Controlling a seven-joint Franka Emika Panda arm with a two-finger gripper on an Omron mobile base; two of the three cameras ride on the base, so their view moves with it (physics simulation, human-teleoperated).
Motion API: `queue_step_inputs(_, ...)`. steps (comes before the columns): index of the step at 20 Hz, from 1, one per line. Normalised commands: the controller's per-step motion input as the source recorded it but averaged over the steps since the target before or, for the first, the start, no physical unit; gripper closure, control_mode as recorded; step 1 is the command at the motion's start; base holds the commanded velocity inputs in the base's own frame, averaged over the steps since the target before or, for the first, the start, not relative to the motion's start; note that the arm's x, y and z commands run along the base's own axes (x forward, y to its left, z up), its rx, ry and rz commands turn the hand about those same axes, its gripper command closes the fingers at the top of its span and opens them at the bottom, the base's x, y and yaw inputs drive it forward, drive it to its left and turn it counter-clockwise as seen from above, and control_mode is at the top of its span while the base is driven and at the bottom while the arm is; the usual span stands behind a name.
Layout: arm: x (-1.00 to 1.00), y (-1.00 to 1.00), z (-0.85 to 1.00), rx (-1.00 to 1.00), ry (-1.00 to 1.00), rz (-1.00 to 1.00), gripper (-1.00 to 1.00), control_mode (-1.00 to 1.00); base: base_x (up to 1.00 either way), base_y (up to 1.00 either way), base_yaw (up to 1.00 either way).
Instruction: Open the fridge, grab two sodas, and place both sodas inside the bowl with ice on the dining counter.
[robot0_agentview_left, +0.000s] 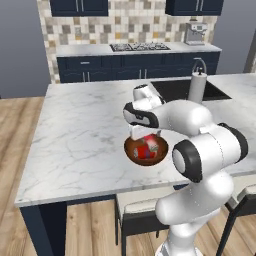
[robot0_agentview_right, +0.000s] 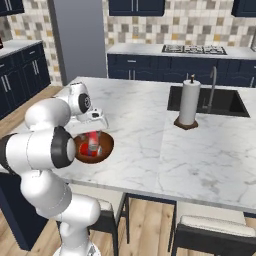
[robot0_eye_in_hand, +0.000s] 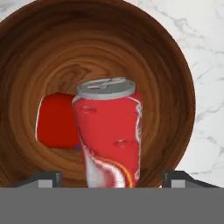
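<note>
The round reddish-brown wooden bowl (robot0_agentview_left: 146, 150) sits on the white grey-veined marble dining counter (robot0_agentview_left: 80, 140), near its front edge, and both small red cylindrical soda cans are inside it. In the hand view, one can (robot0_eye_in_hand: 110, 133) stands close up between the fingertips with its silver top showing, and the second can (robot0_eye_in_hand: 56, 121) lies to its left, partly hidden beneath it.

The two-finger gripper (robot0_eye_in_hand: 112, 177) hangs just above the bowl with its jaws spread, each dark tip standing clear of the near can's sides, so nothing is clamped.

The step in hand looks like the release of the second soda, with the task close to finished. To do it well, the hand should lift straight up along the can's axis, keeping the jaws wide, so neither tip brushes the can or tips it over the bowl's rim.
</note>
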Motion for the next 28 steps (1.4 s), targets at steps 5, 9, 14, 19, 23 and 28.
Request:
queue_step_inputs(5,0.0,0.0,0.31,0.0,-0.02,0.0,-1.0,-1.0,0.0,0.0,0.0)
queue_step_inputs(9,-0.14,-0.01,0.49,0.0,-0.07,0.0,-1.0,-1.0,0.0,0.0,0.0)
queue_step_inputs(14,-0.67,-0.04,0.4,0.0,-0.11,0.0,-1.0,-1.0,0.0,0.0,0.0)
queue_step_inputs(19,-0.84,-0.15,0.42,0.01,-0.09,0.0,-1.0,-1.0,0.0,0.0,0.0)
queue_step_inputs(23,-0.87,-0.12,0.42,0.01,-0.09,0.0,-1.0,-1.0,0.0,0.0,0.0)
queue_step_inputs(28,-0.95,0.01,0.2,0.0,-0.02,0.0,-1.0,-1.0,0.0,0.0,0.0)
